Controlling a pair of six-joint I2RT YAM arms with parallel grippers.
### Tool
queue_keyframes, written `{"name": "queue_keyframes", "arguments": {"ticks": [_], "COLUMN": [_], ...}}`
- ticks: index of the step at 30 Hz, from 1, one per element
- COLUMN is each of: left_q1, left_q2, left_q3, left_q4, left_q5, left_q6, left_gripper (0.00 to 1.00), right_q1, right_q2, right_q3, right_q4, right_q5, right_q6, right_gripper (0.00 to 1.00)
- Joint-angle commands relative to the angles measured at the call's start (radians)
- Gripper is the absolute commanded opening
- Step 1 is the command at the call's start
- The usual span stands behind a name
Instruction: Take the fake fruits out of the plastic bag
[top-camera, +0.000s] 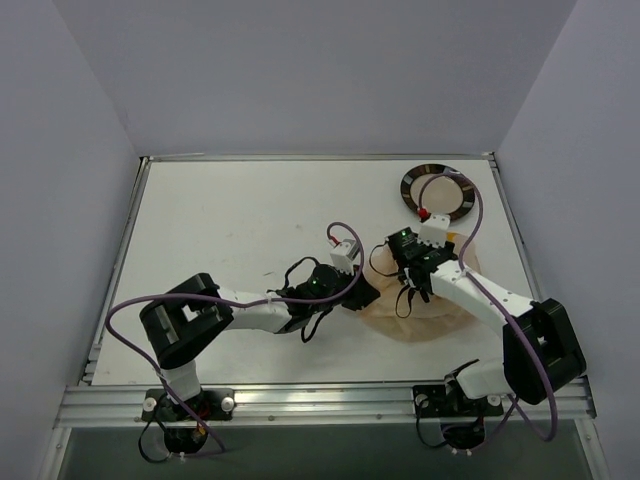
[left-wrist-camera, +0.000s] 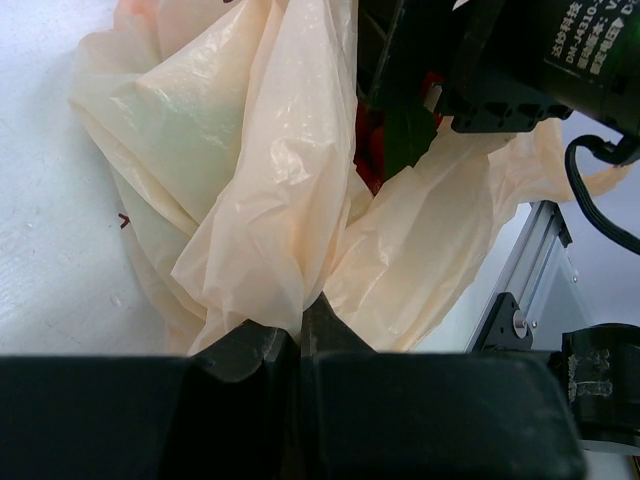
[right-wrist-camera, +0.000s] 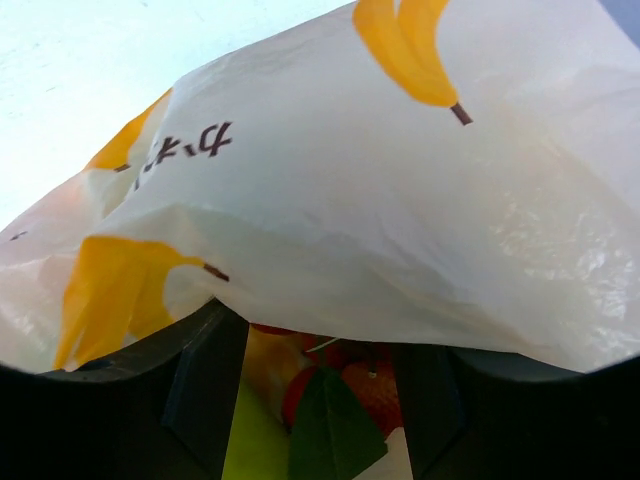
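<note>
The left arm (top-camera: 260, 305) is stretched low across the table (top-camera: 220, 230) from its base towards the right. The left gripper (left-wrist-camera: 300, 335) is closed tight, and a fold of the plastic bag (left-wrist-camera: 260, 200) is pinched between its fingertips. The rest of the bag is spread ahead of and above these jaws.

The right arm (top-camera: 480, 295) is bent up and over from the right, with its wrist angled down into the bag. The right gripper (right-wrist-camera: 318, 395) is seen with its jaws partly apart. Between them a cluster of red and orange berries (right-wrist-camera: 365, 385) with a dark green leaf (right-wrist-camera: 325, 430) is framed, and a yellow-green fruit (right-wrist-camera: 250, 440) lies by the left finger. Whether the pads press on the berries cannot be told. Bag film is draped over the top of both fingers.

Yellow banana prints and brown Japanese characters, not clearly legible, are carried on the bag. White Chinese characters and "DM-4310" are printed on the right gripper's motor housing (left-wrist-camera: 590, 45).

In the top view the bag is seen as a crumpled mound, its long axis running between the two grippers. A dark-rimmed plate (top-camera: 408, 188) sits beyond the right jaws.
</note>
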Motion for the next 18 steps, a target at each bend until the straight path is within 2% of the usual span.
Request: {"name": "queue_keyframes", "arguments": {"ticks": [1,5,8,10,12,14,16,18], "left_q1": [0.005,0.005,0.005,0.006,0.005,0.005,0.005,0.005], "left_q2": [-0.042,-0.038,-0.038,-0.038,-0.036,-0.035,-0.035,-0.038], "left_q3": [0.013,0.015,0.015,0.015,0.015,0.016,0.016,0.015], "left_q4": [0.043,0.048,0.049,0.049,0.049,0.049,0.049,0.048], "left_q5": [0.012,0.017,0.017,0.017,0.017,0.017,0.017,0.015], "left_q6": [0.017,0.014,0.014,0.016,0.017,0.017,0.017,0.019], "left_gripper": [0.02,0.02,0.02,0.02,0.02,0.02,0.02,0.02], "right_q1": [-0.028,-0.068,-0.083,-0.082,-0.085,-0.088,-0.086,-0.092], "right_q2": [-0.013,-0.012,0.007,0.026,0.042,0.069,0.095,0.123], "right_q3": [0.016,0.010,0.022,0.038,0.053,0.067,0.079,0.090], "right_q4": [-0.026,-0.023,-0.012,-0.006,0.003,0.011,0.016,0.019], "right_q5": [0.031,0.022,0.019,0.020,0.026,0.030,0.043,0.039], "right_q6": [0.005,-0.018,-0.034,-0.041,-0.044,-0.050,-0.057,-0.067], "right_gripper": [0.51,0.37,0.37,0.43,0.60,0.68,0.67,0.61]}}
